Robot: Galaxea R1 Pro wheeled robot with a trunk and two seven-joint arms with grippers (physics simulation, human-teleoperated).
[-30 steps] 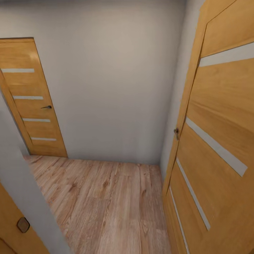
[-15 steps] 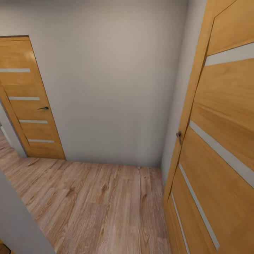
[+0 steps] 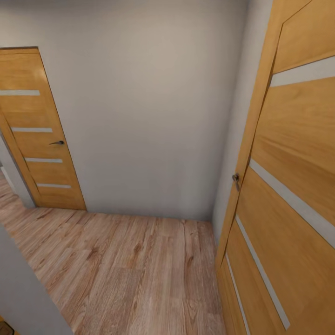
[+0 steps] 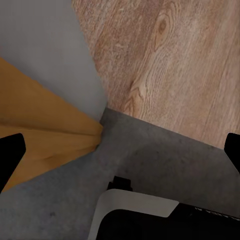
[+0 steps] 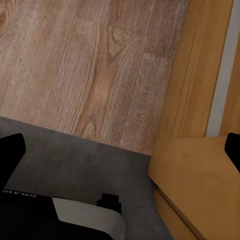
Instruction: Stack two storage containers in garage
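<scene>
The storage containers are out of view. In the left wrist view my left gripper [image 4: 121, 152] is open, its black fingertips [image 4: 10, 156] wide apart with nothing between them, above the dark grey concrete floor [image 4: 165, 160] where it meets light wood planks [image 4: 170, 60]. The right wrist view has my right gripper [image 5: 121, 152] open and empty too, over the same concrete floor [image 5: 75, 150] at the threshold beside a honey-coloured door [image 5: 200, 175].
Ahead lies a small hall with a wood plank floor [image 3: 139, 260] and a plain grey wall [image 3: 149, 116]. An open honey wooden door [image 3: 288, 186] stands close on the right. A shut door [image 3: 37, 135] is at the far left, and a grey wall corner [image 3: 23, 288] juts in at lower left.
The camera moved in the first half second: the wall corner at lower left slid back and more hall floor shows. Nothing has shifted since.
</scene>
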